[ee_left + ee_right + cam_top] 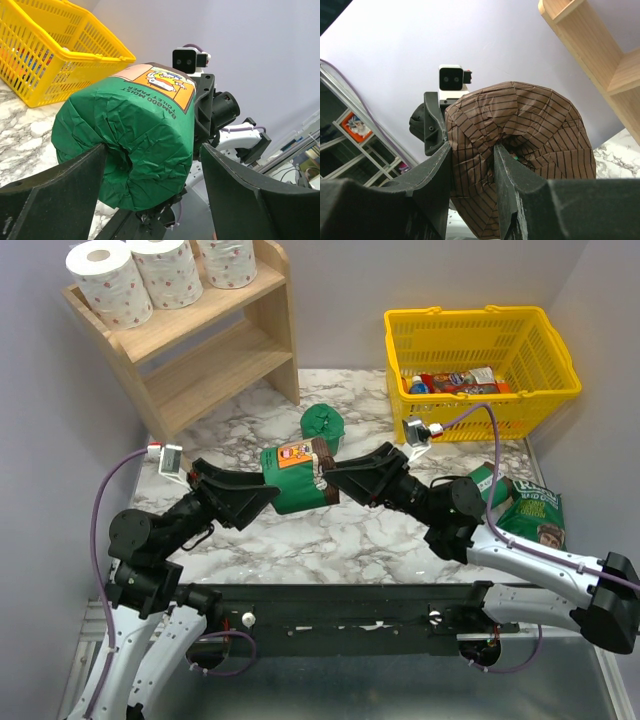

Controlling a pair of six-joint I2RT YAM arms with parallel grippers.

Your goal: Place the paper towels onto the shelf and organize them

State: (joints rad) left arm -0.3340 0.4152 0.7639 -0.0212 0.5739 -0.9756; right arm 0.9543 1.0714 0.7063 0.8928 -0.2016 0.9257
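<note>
One green roll (300, 478) hangs between both arms above the bench (330, 535).
Your right jaws are closed on its brown end; your left jaws straddle the green end, open, not yet clamped. Close the left squarely across the roll's body before you free the right, then carry it to the shelf (284, 330).

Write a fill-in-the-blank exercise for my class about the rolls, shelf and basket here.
1. ___ white rolls sit on the shelf's top tier.
2. The right gripper pinches the held green roll's ___ end.
3. A second green roll rests on the ___.
4. The basket is coloured ___.
Missing words: three; brown; table; yellow.
</note>
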